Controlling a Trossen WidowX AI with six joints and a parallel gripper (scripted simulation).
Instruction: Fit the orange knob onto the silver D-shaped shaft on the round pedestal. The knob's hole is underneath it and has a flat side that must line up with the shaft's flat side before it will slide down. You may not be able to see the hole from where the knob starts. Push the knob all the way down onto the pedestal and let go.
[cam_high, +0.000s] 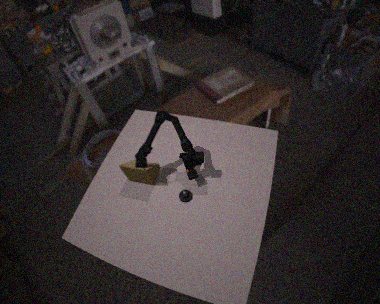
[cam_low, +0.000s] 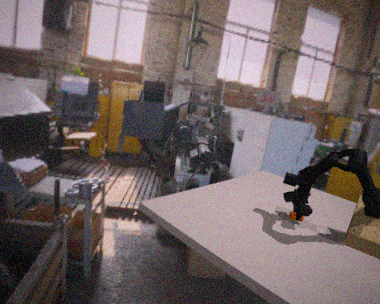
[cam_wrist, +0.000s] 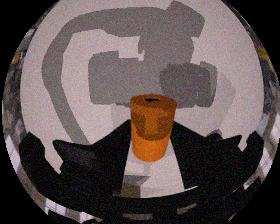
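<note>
The orange knob is between the two black fingers of my gripper, which is shut on it. In the wrist view, the knob's end face at the top shows a dark opening. In the top view, only a speck of orange shows at the fingertips. The round pedestal is a small dark disc on the table in the top view, just nearer that camera than the gripper. Its silver shaft is too small to make out. I cannot make out the pedestal in the other views.
The pale table lies under the arm. The arm's yellowish base block stands on it, to the left of the gripper in the top view. Shadows of the arm fall on the table around the gripper.
</note>
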